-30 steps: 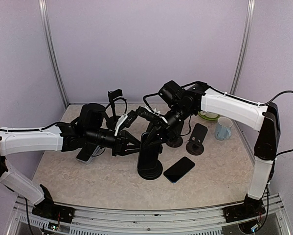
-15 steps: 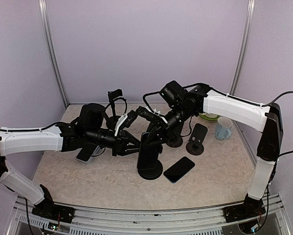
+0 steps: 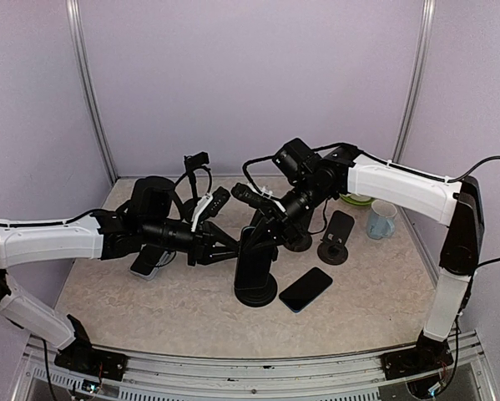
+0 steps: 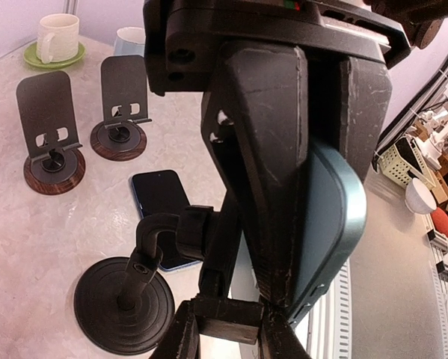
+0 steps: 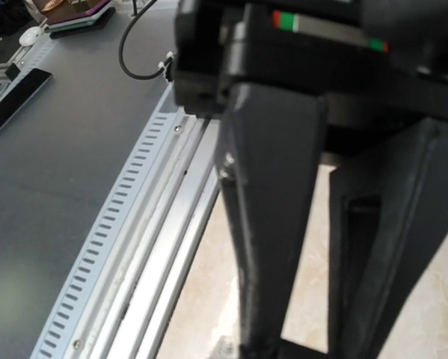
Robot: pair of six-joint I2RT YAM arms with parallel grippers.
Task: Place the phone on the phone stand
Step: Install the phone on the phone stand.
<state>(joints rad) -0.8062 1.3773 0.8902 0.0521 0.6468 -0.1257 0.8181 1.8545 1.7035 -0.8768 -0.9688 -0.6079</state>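
Observation:
A tall black phone stand [image 3: 256, 280] on a round base [image 4: 123, 303] stands mid-table. My left gripper [image 3: 226, 244] reaches it from the left, shut on a black part of the stand. A teal-edged phone is on the stand, between the right gripper's fingers. In the top view the phone stands upright beside the gripper fingers. My right gripper [image 3: 266, 224] comes from the right onto the stand's top. Its dark fingers [image 5: 272, 239] are nearly closed and seem to pinch the phone on the stand.
A dark phone [image 3: 305, 289] lies right of the stand's base, and a pale phone [image 3: 149, 261] lies under the left arm. Two small wood-based stands [image 3: 337, 238] are behind, with a blue mug [image 3: 381, 219] and a cup on a green saucer [image 3: 356, 198]. A gooseneck holder [image 3: 198, 180] is at the back.
The left gripper has hardly moved. The right arm and the stand have hardly moved.

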